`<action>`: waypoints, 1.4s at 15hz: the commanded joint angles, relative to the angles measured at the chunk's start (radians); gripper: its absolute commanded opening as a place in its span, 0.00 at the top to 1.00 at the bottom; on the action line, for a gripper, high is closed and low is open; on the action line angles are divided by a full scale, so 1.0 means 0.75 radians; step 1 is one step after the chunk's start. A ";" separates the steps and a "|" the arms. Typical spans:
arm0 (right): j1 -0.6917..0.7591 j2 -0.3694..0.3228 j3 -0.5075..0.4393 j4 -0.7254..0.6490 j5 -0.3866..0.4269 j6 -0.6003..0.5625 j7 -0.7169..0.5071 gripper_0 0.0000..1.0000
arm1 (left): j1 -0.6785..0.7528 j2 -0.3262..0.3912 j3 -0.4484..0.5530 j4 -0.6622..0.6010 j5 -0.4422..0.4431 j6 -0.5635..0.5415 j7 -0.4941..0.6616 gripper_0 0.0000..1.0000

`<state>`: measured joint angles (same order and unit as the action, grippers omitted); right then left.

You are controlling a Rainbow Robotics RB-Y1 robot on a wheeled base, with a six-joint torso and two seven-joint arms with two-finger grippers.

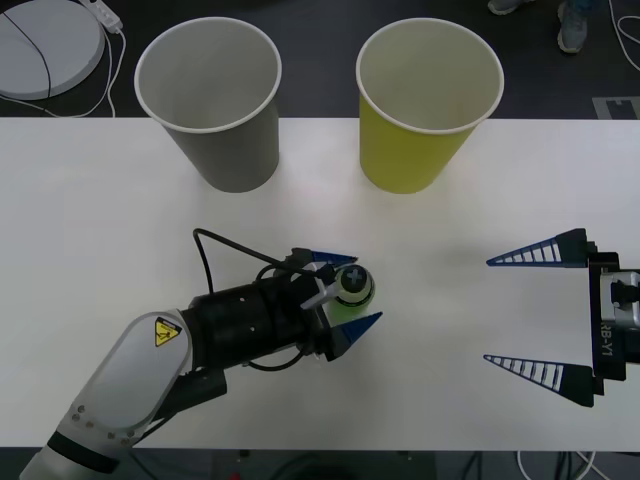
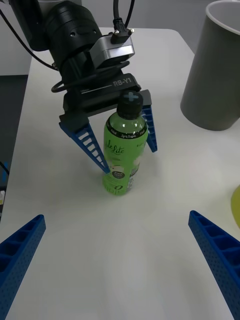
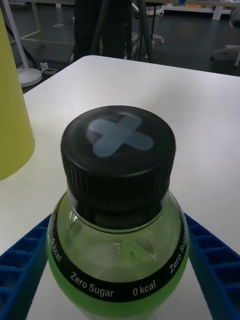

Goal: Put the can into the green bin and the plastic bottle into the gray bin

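Plastic bottle (image 1: 354,289) stands upright on the white table (image 1: 450,230), near the middle, well short of both bins. Black screw cap with a pale cross mark on top; black band reading "Zero Sugar 0 kcal" around the shoulder in the left wrist view.

Left gripper (image 1: 348,296) reaches in from the near left. Its blue ribbed jaws sit one on each side of the bottle, still closing onto it. In the right wrist view the same gripper (image 2: 129,142) shows behind the bottle (image 2: 123,150), one finger (image 2: 89,141) slanting down to the lower label, the other finger at the far side of the bottle. Bottle base rests on the table there.

Right gripper (image 1: 525,314) sits at the table's right side, well apart from the bottle, jaws spread wide and holding nothing. Its own blue fingers (image 2: 20,246) show at the two lower corners of the right wrist view, far apart.

Gray bin (image 1: 212,105) upright at the far edge of the table, left of centre. Green bin (image 1: 424,107) upright beside it to the right, a gap between them. Both with mouths open upward, pale inside.
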<state>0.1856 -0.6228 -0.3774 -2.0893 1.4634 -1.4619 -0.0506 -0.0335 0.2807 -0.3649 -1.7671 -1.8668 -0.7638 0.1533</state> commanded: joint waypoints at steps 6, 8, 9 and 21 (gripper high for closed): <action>0.000 0.000 0.000 0.000 0.000 0.000 0.000 0.00 | 0.000 -0.002 -0.006 0.000 0.004 0.000 0.008 1.00; 0.000 0.000 0.000 0.000 0.000 0.000 0.000 0.00 | 0.000 0.000 -0.006 0.000 0.004 0.000 0.010 1.00; 0.000 0.000 0.000 0.000 0.000 0.000 0.000 0.00 | -0.002 0.000 -0.006 0.000 0.012 0.000 0.012 1.00; 0.000 0.000 0.000 0.000 0.000 0.000 0.000 0.00 | -0.070 0.192 -0.002 -0.072 0.071 -0.023 0.106 1.00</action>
<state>0.1856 -0.6228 -0.3774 -2.0893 1.4634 -1.4619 -0.0506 -0.0795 0.4077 -0.3669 -1.8173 -1.8144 -0.7803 0.2254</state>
